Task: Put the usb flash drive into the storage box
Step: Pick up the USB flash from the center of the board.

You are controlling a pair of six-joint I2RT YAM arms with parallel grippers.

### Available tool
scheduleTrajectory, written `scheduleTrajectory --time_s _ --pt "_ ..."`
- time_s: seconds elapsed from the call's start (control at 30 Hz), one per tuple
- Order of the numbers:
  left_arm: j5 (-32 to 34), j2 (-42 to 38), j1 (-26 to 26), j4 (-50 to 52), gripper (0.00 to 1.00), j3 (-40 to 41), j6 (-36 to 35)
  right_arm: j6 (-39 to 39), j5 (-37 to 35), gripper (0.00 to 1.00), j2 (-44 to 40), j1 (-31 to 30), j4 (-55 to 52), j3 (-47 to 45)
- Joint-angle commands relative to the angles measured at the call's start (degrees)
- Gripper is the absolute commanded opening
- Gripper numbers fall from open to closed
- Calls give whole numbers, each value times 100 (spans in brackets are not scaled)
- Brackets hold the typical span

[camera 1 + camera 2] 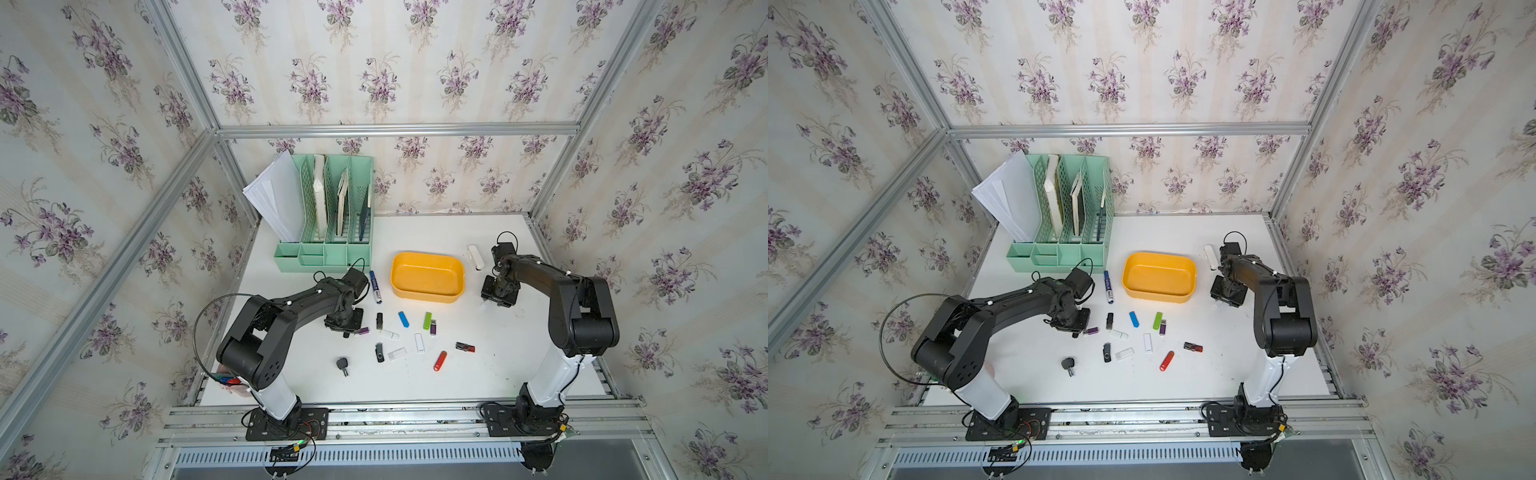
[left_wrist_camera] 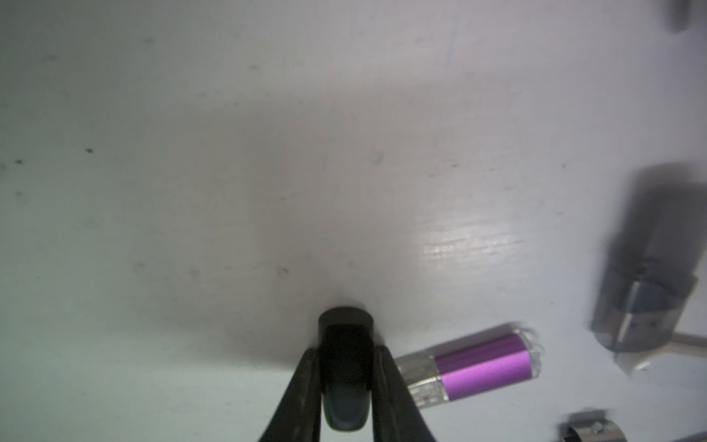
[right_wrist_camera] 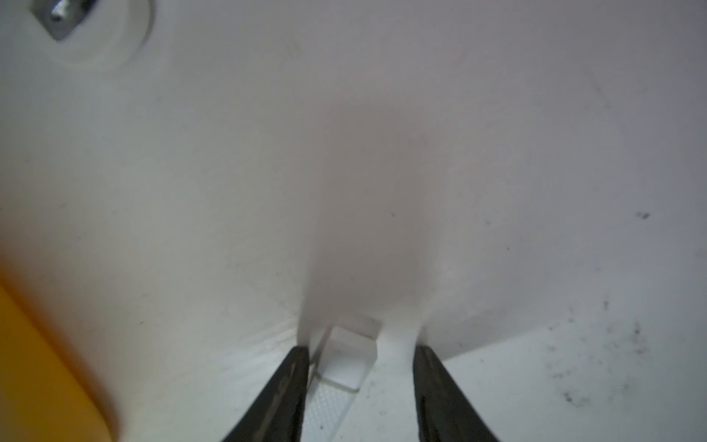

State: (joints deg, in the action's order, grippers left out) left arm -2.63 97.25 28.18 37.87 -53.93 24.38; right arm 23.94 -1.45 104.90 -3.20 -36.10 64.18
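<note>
The storage box (image 1: 428, 254) is a shallow yellow-orange tub at mid-table, empty in both top views (image 1: 1158, 255). Left of it, my left gripper (image 2: 346, 352) points down at the tabletop, shut on a black usb flash drive (image 2: 346, 382) held between its fingers. A purple drive (image 2: 482, 361) lies just beside it. Right of the box, my right gripper (image 3: 361, 350) is low over the table with its jaws apart. They straddle a white flash drive (image 3: 346, 363) that lies close to one finger, with a gap to the other. The box edge (image 3: 34, 363) shows nearby.
Several more flash drives lie scattered in front of the box, among them blue (image 1: 403, 319), green (image 1: 427, 321) and red (image 1: 440, 360). A blue marker (image 1: 375, 286) lies left of the box. A mint-green file organizer (image 1: 328, 232) stands at back left, a white object (image 1: 475, 257) at back right.
</note>
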Motion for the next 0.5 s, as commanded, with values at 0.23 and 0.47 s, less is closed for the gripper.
scheduleTrajectory --time_s 0.23,0.47 --pt "-421 169 29 45 24 85 -3 -48 314 51 -123 -14 -162 -184" --pt "-413 172 53 34 24 83 1 -39 418 47 -154 -83 -273 -178"
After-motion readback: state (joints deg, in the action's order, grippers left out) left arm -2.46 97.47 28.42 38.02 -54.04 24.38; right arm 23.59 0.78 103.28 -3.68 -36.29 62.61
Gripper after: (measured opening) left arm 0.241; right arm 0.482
